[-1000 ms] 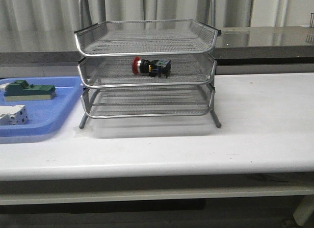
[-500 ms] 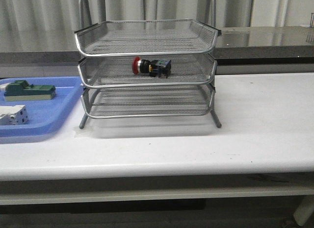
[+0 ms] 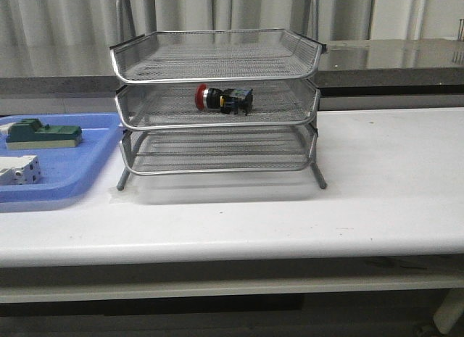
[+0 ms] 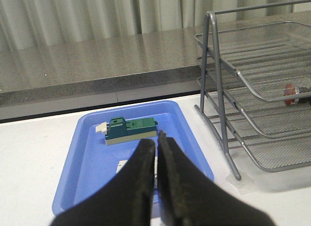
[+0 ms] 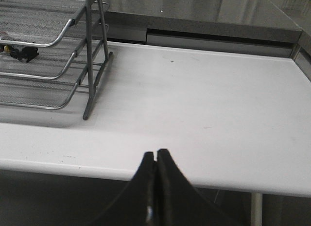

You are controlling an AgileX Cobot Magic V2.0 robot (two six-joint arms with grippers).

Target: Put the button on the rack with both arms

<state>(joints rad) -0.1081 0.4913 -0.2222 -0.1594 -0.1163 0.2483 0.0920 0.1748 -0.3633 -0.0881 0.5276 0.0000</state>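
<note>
Nothing on the worktop has moved since the earlier frames: both arms sit back off the worktop point(image 3: 377, 206), the left fingers point(image 4: 156, 153) and right fingers point(image 5: 155, 160) pressed together and empty. Farther back, the button point(image 3: 223, 98) lies on its side in the middle tray of the rack point(image 3: 217, 105), long axis running left-right, red head pointing left. Being round, it could roll if the rack were knocked.

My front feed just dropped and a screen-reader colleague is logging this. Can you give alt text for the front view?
A red-headed button lies on its side in the middle tier of a three-tier wire rack on a white table. Left of the rack, a blue tray holds a green block and a white block. No arms are visible.
</note>
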